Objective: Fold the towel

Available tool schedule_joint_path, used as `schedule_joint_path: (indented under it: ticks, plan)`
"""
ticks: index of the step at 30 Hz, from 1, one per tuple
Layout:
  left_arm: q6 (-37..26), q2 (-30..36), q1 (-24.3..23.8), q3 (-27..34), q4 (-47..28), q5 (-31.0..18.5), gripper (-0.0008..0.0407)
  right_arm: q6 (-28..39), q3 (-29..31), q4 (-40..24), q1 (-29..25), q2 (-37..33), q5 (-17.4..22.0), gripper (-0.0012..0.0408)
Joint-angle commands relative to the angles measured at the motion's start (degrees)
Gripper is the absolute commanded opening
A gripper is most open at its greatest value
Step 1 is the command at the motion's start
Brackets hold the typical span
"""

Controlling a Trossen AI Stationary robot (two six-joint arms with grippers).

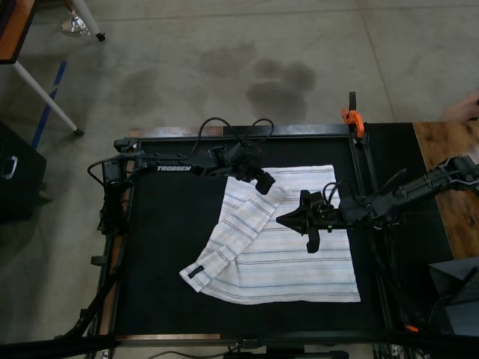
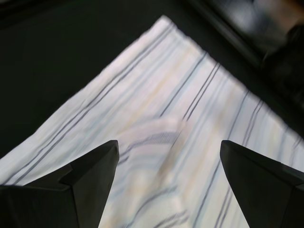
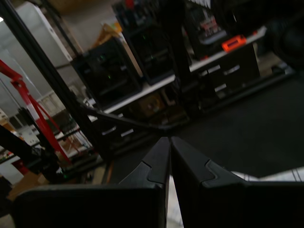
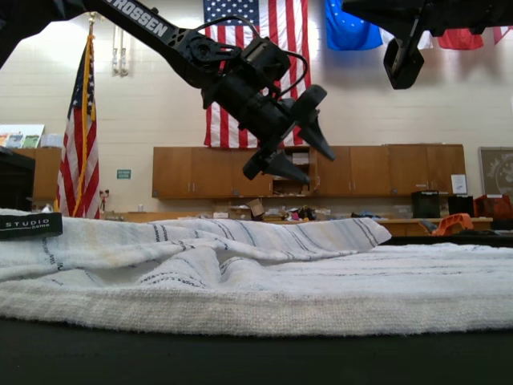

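towel point(image 1: 299, 254) lies on the black worktop point(image 1: 165, 247), toward its right edge in the top view, reaching near the front edge and close to the back edge; white with thin dark and bluish parallel stripes, one corner folded diagonally across the body so a striped flap runs down to a point toward the worktop's front left, small dark tag point(image 1: 194, 271) at that point. In the exterior view the flap shows as a raised ridge with soft wrinkles on the flat layer. left gripper point(image 2: 168, 156) hangs above the towel's back part, jaws spread wide, nothing between them, cloth visible under the gap. right gripper point(image 3: 169, 156) is over the towel's middle near the right edge, fingers pressed together; a sliver of white shows below the tips but can't tell if any cloth is pinched. In the exterior view it's cut off by the top of the frame. Left quarter of the worktop is bare black mat. orange clamp point(image 1: 352, 117) sits at the back right corner
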Motion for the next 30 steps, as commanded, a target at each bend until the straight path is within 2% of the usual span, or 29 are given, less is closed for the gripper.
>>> schedule_joint_path:
  ticks: [1, 4, 8, 14, 18, 22, 27, 30]
  plan:
    - [3.85, -0.79, 0.02, 0.02, -4.20, -0.13, 0.0295, 3.26, 0.00, -3.39, 0.02, 0.26, 0.07, 0.0001]
    - [8.15, -1.40, 0.02, 0.02, -10.01, -2.58, 0.0295, 7.89, -0.02, -7.54, 0.02, 1.22, 0.28, -0.0001]
    - [11.93, -1.49, 0.02, 0.02, -15.96, -3.72, 0.0295, 10.64, -0.52, -7.04, 0.02, 4.00, 0.96, 0.0001]
    - [14.19, -2.23, 0.02, -2.25, -19.71, -4.33, 0.0295, 18.40, -0.55, -8.02, 0.00, 8.41, 7.85, 0.0001]
    - [14.38, -4.57, 0.02, -6.64, -18.49, -4.61, 0.0295, 23.52, -0.55, -14.73, -0.04, 9.11, 13.57, 0.0001]
    - [13.94, -9.01, 0.02, -13.51, -13.40, -4.87, 0.0295, 28.26, -0.55, -22.95, -0.07, 8.22, 18.67, -0.0001]
    - [12.35, -15.80, -0.04, -22.95, -4.37, -4.90, 0.0295, 35.89, -0.55, -28.13, -1.62, 7.34, 19.50, 0.0000]
    - [11.58, -20.87, -0.33, -28.11, -0.35, -4.70, 0.0295, 35.71, -0.55, -30.95, -3.43, 7.34, 19.45, 0.0001]
